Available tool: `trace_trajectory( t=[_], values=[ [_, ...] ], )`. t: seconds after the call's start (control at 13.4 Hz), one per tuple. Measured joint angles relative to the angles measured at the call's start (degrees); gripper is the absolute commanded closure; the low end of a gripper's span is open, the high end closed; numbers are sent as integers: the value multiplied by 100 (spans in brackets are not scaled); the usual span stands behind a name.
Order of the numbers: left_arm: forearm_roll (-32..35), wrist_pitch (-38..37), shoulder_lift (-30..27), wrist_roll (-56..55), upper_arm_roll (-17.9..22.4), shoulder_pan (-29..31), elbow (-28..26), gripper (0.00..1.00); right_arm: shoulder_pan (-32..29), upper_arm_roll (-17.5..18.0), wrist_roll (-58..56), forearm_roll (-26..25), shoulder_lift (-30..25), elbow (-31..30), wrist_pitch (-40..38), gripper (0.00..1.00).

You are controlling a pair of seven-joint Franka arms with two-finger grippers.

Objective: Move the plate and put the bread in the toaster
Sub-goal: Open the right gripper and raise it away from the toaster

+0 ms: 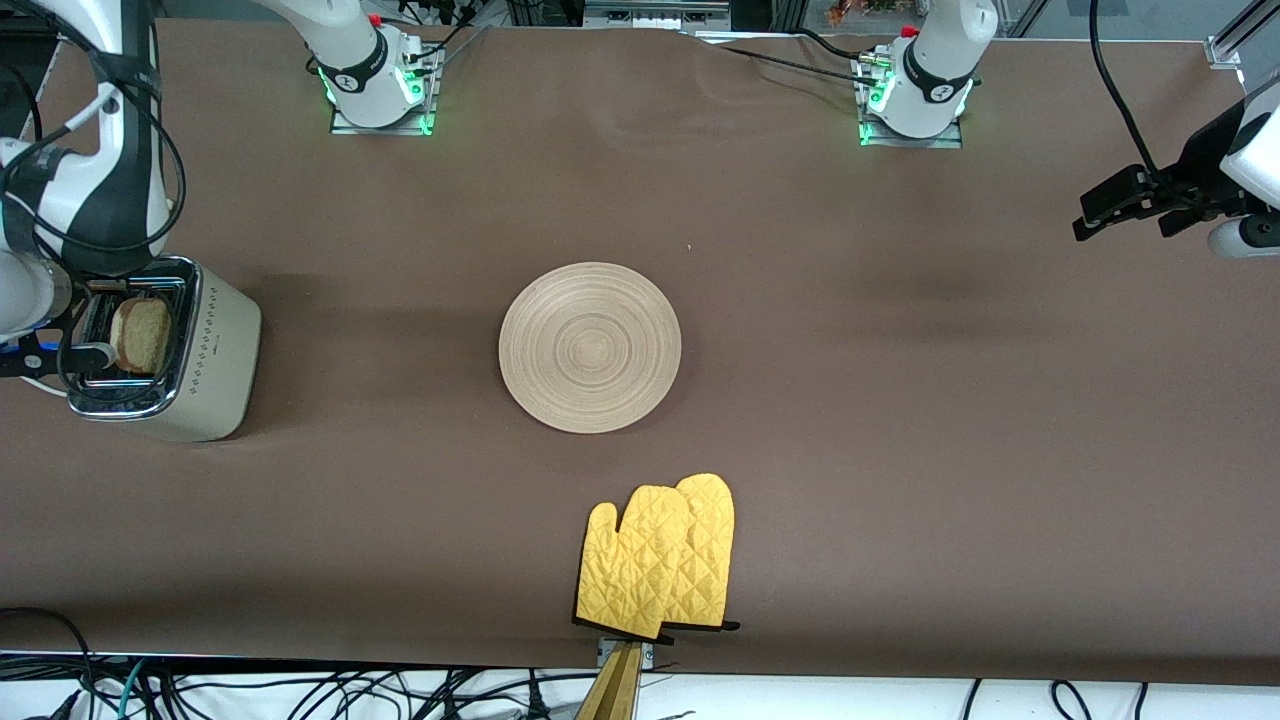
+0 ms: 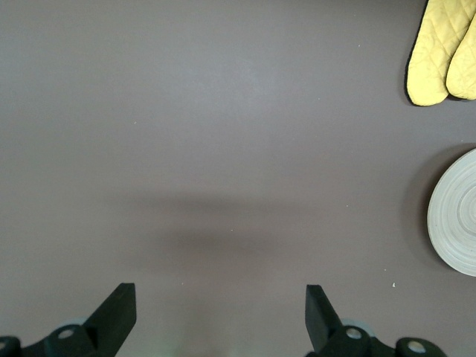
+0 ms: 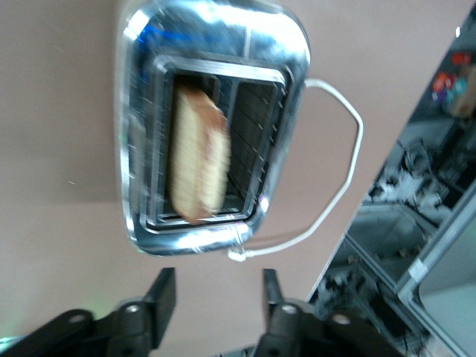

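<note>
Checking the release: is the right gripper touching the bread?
Apart. The right wrist view shows the right gripper open with bare table between its fingertips and the toaster, where the bread sits in a slot.

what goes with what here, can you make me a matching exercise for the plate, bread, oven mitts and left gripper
Things:
1. plate
2. bread
3. oven mitts
4. left gripper

States or places:
A. standing in a toaster slot
B. yellow, nearest the front camera
C. jaws open over bare table
D. bare, mid-table

Pairs: 1-D, 2-A, 3-B, 4-C
</note>
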Motion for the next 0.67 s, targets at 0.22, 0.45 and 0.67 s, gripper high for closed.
trace_trajectory(
  t=[0.22, 0.45, 0.67],
  values=[
    [0, 0, 0, 0, 0, 0, 0, 0, -795, 1112, 75, 907, -611, 11, 178, 0],
    [0, 0, 0, 0, 0, 0, 0, 0, -1714, 1852, 190, 2120, -1154, -13, 360, 0],
    [0, 0, 0, 0, 0, 0, 0, 0, -2374, 2568, 605, 2154, -1680, -367, 481, 0]
  ],
)
